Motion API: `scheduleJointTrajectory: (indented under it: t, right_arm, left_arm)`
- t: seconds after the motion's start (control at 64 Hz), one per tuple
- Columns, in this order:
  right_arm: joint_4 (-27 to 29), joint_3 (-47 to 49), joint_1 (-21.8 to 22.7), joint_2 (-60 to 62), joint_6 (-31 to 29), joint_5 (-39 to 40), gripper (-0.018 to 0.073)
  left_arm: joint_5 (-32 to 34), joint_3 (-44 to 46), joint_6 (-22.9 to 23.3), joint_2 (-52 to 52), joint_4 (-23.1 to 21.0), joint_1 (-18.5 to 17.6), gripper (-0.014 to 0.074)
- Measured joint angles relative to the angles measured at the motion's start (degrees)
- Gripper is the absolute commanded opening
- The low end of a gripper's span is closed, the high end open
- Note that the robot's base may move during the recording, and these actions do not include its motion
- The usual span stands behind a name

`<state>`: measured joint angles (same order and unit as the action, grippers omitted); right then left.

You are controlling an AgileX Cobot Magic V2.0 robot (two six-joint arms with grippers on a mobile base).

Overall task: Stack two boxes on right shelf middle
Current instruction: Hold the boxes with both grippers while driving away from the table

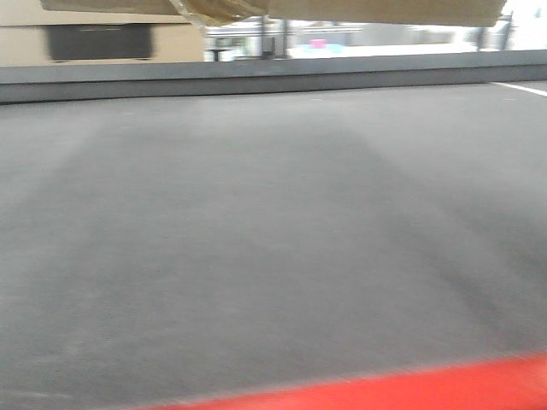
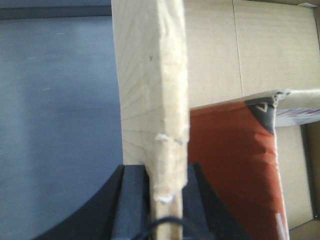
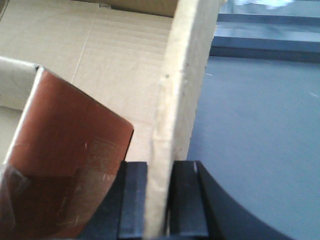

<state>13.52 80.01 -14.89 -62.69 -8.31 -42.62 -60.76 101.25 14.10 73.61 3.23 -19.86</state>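
Grey tabletop point(image 1: 273, 239) below; left gripper point(image 2: 165, 172), right gripper point(image 3: 160, 167) clamp box point(image 2: 150, 75) walls; reddish packet point(image 2: 230, 165), perhaps, inside.

The brown cardboard box point(image 2: 150, 90) hangs aloft, gripped by two thin side walls, yellowish tape point(image 1: 214, 10) crumpled under it.

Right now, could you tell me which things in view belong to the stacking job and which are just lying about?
For the job:
- cardboard box, held up by two opposite walls
- left gripper, clamped on one wall
- right gripper, clamped on the other wall

Just lying about:
- red-printed carton, inside the box
- grey table with a red edge, below the box
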Motion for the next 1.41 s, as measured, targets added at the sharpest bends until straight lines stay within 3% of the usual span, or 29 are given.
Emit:
scheduleJointTrajectory:
  t: [1.405]
  right_arm:
    - [-0.33, 0.00, 0.00, 0.00, 0.00, 0.11, -0.0154]
  left_arm:
    - [0.54, 0.00, 0.00, 0.21, 0.00, -0.04, -0.0111]
